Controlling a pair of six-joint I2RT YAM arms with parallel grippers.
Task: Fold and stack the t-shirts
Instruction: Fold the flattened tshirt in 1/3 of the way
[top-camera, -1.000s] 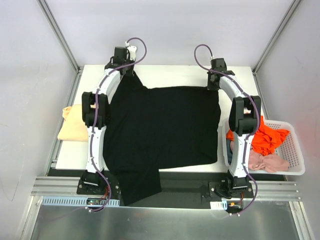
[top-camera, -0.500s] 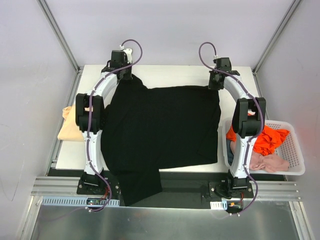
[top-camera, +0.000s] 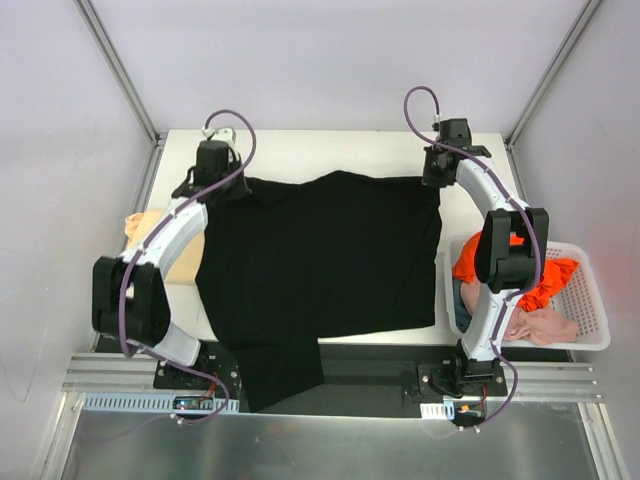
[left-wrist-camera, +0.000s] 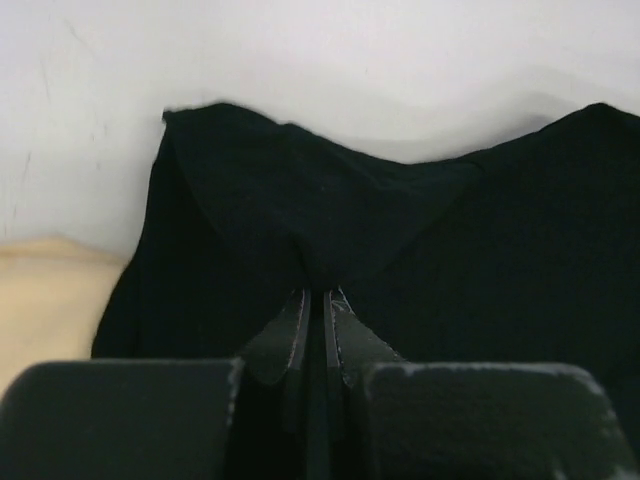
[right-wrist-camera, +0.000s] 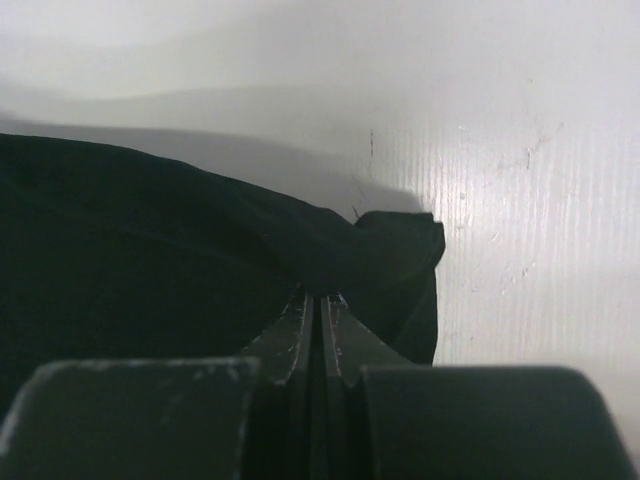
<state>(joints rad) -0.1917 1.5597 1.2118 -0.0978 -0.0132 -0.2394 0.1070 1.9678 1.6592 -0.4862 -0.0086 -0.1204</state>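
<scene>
Black shirt (top-camera: 320, 250) clamped at far corners by closed left gripper (left-wrist-camera: 316, 296) and right gripper (right-wrist-camera: 318, 300) (tan shirt (left-wrist-camera: 45, 300) partly hidden by arm).

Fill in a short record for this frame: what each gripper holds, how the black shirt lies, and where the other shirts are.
left gripper: shut on the far left corner of the black t-shirt
right gripper: shut on its far right corner
black t-shirt: spread on the table, one part hanging over the near edge, not yet folded
tan t-shirt: at the table's left edge
orange t-shirt: in the white basket on the right
pink t-shirt: same basket, nearer end
</scene>
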